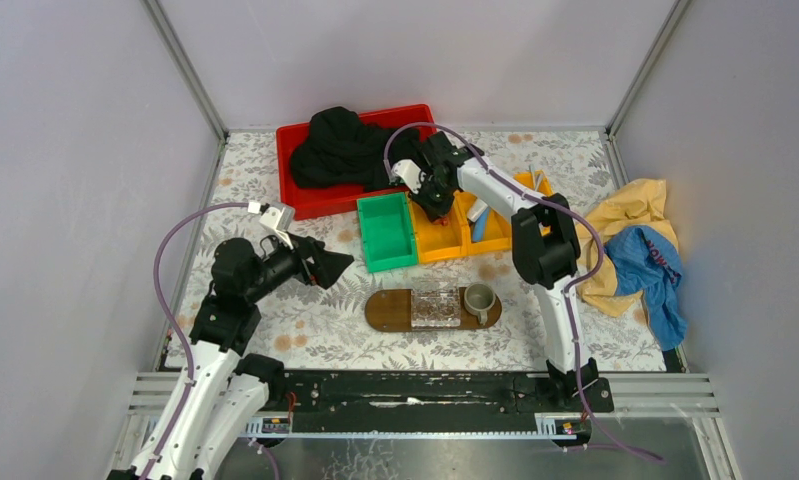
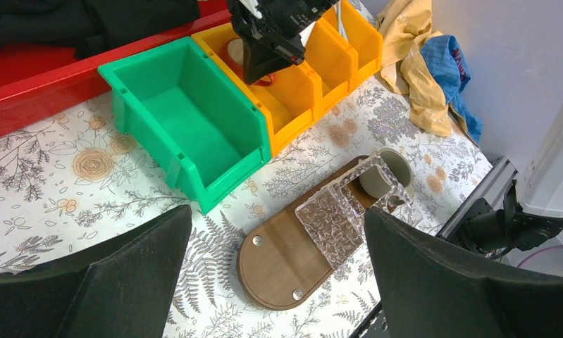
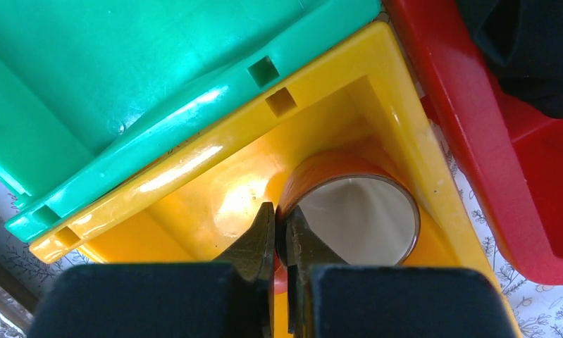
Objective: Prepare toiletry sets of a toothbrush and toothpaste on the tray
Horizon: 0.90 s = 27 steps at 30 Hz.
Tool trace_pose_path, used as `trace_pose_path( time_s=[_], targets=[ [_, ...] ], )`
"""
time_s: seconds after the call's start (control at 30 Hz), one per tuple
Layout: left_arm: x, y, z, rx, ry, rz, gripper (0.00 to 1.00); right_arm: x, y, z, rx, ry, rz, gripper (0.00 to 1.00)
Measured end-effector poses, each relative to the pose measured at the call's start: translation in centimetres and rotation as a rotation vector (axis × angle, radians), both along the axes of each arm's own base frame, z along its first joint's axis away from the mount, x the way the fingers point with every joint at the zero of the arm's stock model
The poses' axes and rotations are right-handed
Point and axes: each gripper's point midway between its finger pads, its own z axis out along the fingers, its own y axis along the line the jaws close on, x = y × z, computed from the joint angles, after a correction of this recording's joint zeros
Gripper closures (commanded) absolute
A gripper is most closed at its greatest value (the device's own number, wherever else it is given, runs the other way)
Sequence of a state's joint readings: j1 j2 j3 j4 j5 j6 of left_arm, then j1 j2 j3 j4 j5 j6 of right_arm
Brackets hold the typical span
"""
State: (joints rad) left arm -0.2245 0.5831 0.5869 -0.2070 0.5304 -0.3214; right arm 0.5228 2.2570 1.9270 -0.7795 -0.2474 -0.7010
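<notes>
Top external view, from the left: the left gripper [image 1: 337, 265] hangs above the floral table [image 1: 305, 325], short of the green bin [image 1: 387, 232]. In the left wrist view its fingers [image 2: 123, 274] stand wide apart, with nothing between them. Behind lies the red bin [image 1: 320, 200], heaped with a black cloth [image 1: 350, 148]. The tray [image 1: 385, 310] sits at the near middle and bears a clear ribbed box [image 1: 435, 305] and a mug [image 1: 478, 298]; neither brush nor paste lies on it.

Right of the green bin stand the yellow bins [image 1: 440, 245]. The right gripper [image 3: 280, 220] reaches into the leftmost one. Its jaws are nearly together, pinching the wall of an orange cup [image 3: 352, 218], one finger inside the rim and one outside. A blue toothpaste [image 1: 477, 222] tube lies in the middle yellow bin. The thin pale toothbrush [image 2: 342, 13] sticks show in the bin beyond it, as far as can be told.

At the far right a yellow cloth [image 1: 630, 215] and a blue cloth [image 1: 655, 270] lie crumpled. The blue one carries reddish lettering, too small to read.
</notes>
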Motion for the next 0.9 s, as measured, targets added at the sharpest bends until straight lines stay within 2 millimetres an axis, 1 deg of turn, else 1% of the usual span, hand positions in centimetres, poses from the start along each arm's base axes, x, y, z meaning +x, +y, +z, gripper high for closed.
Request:
trace_pose_path(
  time_s=[0.17, 0.27, 0.33, 0.37, 0.4, 0.43, 0.5, 0.57, 0.67, 0.8, 0.9],
  targets=[
    [0.0, 0.0, 0.0, -0.001, 0.000, -0.001, 0.00, -0.2, -0.1, 0.9, 0.005, -0.005, 0.001, 1.00],
    [0.0, 0.0, 0.0, -0.001, 0.001, -0.001, 0.00, -0.5, -0.1, 2.7, 0.023, -0.018, -0.004, 1.00],
    [0.0, 0.0, 0.0, -0.001, 0.000, -0.001, 0.00, -0.9, -0.1, 4.8, 0.049, -0.039, -0.010, 1.00],
    [0.0, 0.0, 0.0, -0.001, 0.000, -0.001, 0.00, -1.4, 0.0, 6.9, 0.080, -0.056, -0.012, 1.00],
    [0.0, 0.0, 0.0, -0.001, 0.000, -0.002, 0.00, -1.4, 0.0, 7.2, 0.084, -0.059, -0.013, 1.00],
    [-0.1, 0.0, 0.1, -0.003, -0.001, -0.005, 0.00, -1.8, 0.1, 8.9, 0.113, -0.075, -0.018, 1.00],
    [-0.2, -0.1, 0.3, -0.015, -0.002, -0.009, 0.00, -2.8, 0.2, 11.8, 0.168, -0.096, -0.028, 1.00],
    [-0.5, -0.4, 0.6, -0.049, 0.002, -0.019, 0.00, -4.1, 0.2, 14.2, 0.224, -0.105, -0.043, 1.00],
    [-1.0, -1.0, 1.9, -0.143, 0.015, -0.032, 0.01, -6.5, 0.0, 17.3, 0.306, -0.092, -0.090, 1.00],
    [-1.6, -1.6, 4.7, -0.268, 0.004, -0.044, 0.04, -9.3, -0.7, 19.4, 0.386, -0.053, -0.202, 1.00],
    [-2.3, -2.2, 6.6, -0.344, -0.009, -0.062, 0.09, -10.5, -1.2, 20.6, 0.446, -0.015, -0.316, 1.00]
  ],
)
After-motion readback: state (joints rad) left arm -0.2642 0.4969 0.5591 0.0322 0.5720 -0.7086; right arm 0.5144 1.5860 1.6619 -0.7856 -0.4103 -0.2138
